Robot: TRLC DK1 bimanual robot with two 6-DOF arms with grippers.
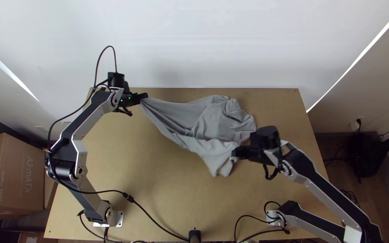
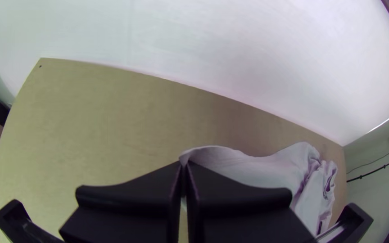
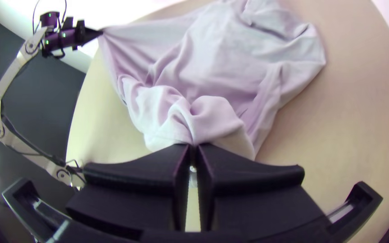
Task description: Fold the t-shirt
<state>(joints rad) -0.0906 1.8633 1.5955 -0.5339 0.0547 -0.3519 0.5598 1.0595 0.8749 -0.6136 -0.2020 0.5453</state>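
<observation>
The grey t-shirt [image 1: 221,119] lies bunched and wrinkled on the upper middle of the table, one side drawn out toward the left. At that drawn-out corner my left gripper [image 1: 145,96] is shut on the cloth; in the left wrist view the left gripper [image 2: 183,167] pinches the end of the t-shirt [image 2: 266,168]. My right gripper [image 1: 234,155] holds the near, lower part of the shirt. From the right wrist view, the right gripper [image 3: 193,150] is shut on a gathered fold of the t-shirt [image 3: 230,58], with a bit of cloth hanging below.
The wooden table [image 1: 127,153] has bare surface left of and in front of the shirt. A black cable [image 1: 154,220] crosses the near left part. Cardboard boxes [image 1: 12,175] stand beyond the left edge, and a black bag [image 1: 365,150] is off the right side.
</observation>
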